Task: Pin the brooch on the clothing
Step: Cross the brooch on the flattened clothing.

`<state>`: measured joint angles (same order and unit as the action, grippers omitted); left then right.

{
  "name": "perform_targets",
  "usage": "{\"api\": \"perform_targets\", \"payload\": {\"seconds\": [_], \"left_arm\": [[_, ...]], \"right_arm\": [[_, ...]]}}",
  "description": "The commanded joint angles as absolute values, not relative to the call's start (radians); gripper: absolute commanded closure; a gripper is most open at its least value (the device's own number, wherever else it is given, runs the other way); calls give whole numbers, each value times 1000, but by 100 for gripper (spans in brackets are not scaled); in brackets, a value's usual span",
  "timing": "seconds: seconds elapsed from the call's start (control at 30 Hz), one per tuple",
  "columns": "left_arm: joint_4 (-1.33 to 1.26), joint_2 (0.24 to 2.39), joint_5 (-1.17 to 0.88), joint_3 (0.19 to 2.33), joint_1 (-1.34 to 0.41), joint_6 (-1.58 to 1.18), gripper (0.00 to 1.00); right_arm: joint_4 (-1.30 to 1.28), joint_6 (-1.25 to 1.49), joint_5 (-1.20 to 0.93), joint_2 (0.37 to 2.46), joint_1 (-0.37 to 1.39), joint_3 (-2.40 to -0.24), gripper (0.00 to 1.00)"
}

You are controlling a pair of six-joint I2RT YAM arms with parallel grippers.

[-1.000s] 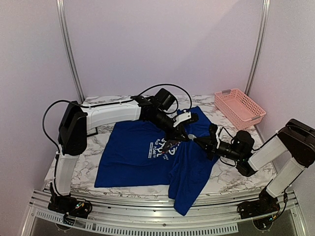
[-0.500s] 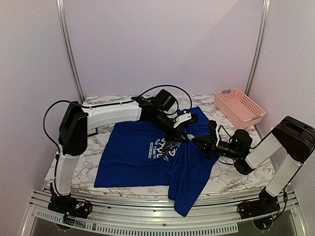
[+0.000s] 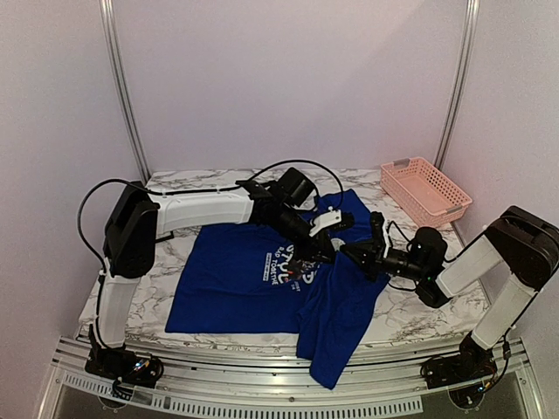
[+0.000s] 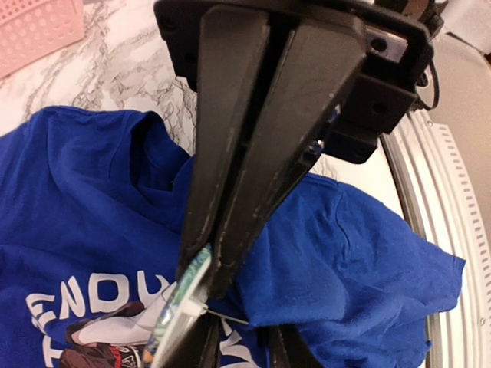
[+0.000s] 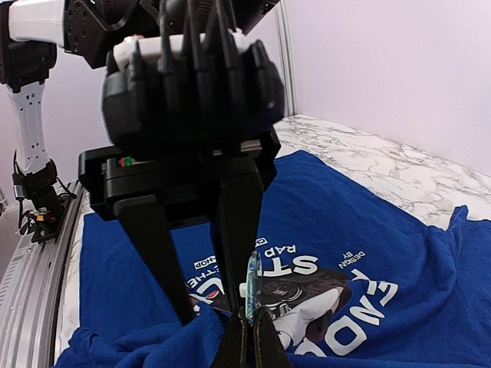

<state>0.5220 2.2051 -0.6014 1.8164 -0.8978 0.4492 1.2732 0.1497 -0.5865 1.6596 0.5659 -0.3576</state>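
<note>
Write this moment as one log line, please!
right fingers: shut on brooch | left fingers: slightly open beside it | T-shirt: underneath

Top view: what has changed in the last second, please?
The right gripper, shut on the brooch, turned slightly in place. The left gripper dipped a little nearer the print. No visible taking or letting go. The shirt's near end slid slightly towards the front; the basket stayed put.
</note>
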Motion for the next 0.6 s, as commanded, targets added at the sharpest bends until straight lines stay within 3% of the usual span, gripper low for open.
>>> {"api": "perform_targets", "payload": {"seconds": [0.0,0.13,0.37,0.57], "left_arm": [[515,2165,-588,1829,-877,476,72],[596,2146,-639,1849,-851,532,56],[698,2087,-719,1799,-817,631,40],[261,1937,-696,1502,-839,438,38]], "right_arm": [[1307,146,-692,1637,570,-362,100],[1295,146,-694,1646,562,-363,100],[1251,148,-707,1641,560,-394,100],[1233,156,-713,1636,560,-412,100]]}}
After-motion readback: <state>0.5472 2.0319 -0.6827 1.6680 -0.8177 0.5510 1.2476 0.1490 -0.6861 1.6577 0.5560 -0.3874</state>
